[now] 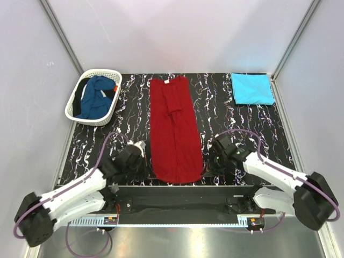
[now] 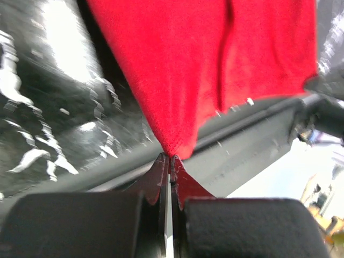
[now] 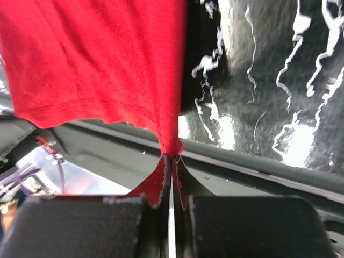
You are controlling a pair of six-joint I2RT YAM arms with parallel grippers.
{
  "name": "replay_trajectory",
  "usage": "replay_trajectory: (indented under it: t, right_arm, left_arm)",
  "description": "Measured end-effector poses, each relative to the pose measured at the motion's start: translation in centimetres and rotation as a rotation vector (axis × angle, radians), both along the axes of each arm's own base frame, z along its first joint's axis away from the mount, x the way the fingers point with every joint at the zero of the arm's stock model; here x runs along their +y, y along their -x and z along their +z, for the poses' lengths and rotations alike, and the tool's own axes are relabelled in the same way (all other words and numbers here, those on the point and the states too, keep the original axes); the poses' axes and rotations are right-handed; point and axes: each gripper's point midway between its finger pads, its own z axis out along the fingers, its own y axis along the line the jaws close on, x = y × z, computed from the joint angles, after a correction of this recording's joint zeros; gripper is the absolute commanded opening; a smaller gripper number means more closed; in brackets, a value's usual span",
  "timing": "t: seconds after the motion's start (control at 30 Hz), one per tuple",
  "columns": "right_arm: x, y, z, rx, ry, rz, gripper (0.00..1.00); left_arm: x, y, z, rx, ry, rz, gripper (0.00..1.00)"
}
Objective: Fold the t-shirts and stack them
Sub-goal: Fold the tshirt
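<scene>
The red t-shirt [image 1: 174, 129] is laid lengthwise down the middle of the black marbled surface [image 1: 226, 123], collar at the far end, hem at the near edge. The sides appear to be turned in, so a long narrow strip is presented. That much of its fold is judged done.

The left pincer [image 2: 171, 158] is clenched on the near left corner of the hem, and a small peak of red cloth is seen pinched between the closed jaws. The right pincer [image 3: 171, 157] is clenched on the near right corner in the same way. The hem between the two grips is lifted a little above the near edge of the surface, as the wrist views show.

The turquoise t-shirt [image 1: 251, 88] is found at the far right corner, folded into a neat rectangle. It can be counted as finished and taken as the base of the stack.

The dark blue t-shirt [image 1: 97, 97] is left crumpled inside the white basket [image 1: 72, 110] at the far left, untouched as far as can be told.

So one shirt is done, one is roughly midway, one is not begun. The red strip remains to be folded end over end and placed on the turquoise. After that, the blue one is to be taken out, folded and stacked.
</scene>
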Motion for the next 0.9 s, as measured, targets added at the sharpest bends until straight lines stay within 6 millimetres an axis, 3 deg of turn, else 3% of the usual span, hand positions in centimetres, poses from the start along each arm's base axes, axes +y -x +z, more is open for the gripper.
replay_trajectory:
  t: [0.13, 0.23, 0.37, 0.53, 0.63, 0.73, 0.83, 0.9]
  right_arm:
    - [0.5, -2.0, -0.1, -0.009, 0.083, 0.035, 0.0]
    - [1.9, -5.4, 0.3, -0.058, 0.125, 0.08, 0.0]
    - [2.9, -10.0, 0.7, -0.125, 0.157, 0.123, 0.0]
    - [2.8, -15.8, 1.9, -0.218, 0.178, 0.139, 0.0]
    - [2.2, -20.4, 2.2, -0.27, 0.198, 0.124, 0.0]
    - [2.2, -25.1, 1.4, -0.304, 0.208, 0.111, 0.0]
    - [2.7, -27.9, 0.4, -0.328, 0.214, 0.121, 0.0]
    - [3.0, -28.6, 0.2, -0.337, 0.217, 0.134, 0.0]
  left_arm:
    - [0.8, -2.4, -1.2, 0.056, -0.09, 0.044, 0.0]
    - [1.0, -4.6, -1.2, 0.067, -0.129, 0.059, 0.0]
    - [0.5, -9.0, 1.4, 0.007, -0.133, 0.062, 0.0]
    - [0.1, -16.1, 4.3, -0.075, -0.121, 0.083, 0.0]
    - [0.4, -19.9, 3.8, -0.068, -0.137, 0.087, 0.0]
    - [0.6, -23.7, 1.9, -0.032, -0.157, 0.082, 0.0]
    - [1.1, -26.6, 0.4, -0.015, -0.181, 0.086, 0.0]
    - [1.5, -27.7, 0.3, -0.012, -0.183, 0.095, 0.0]
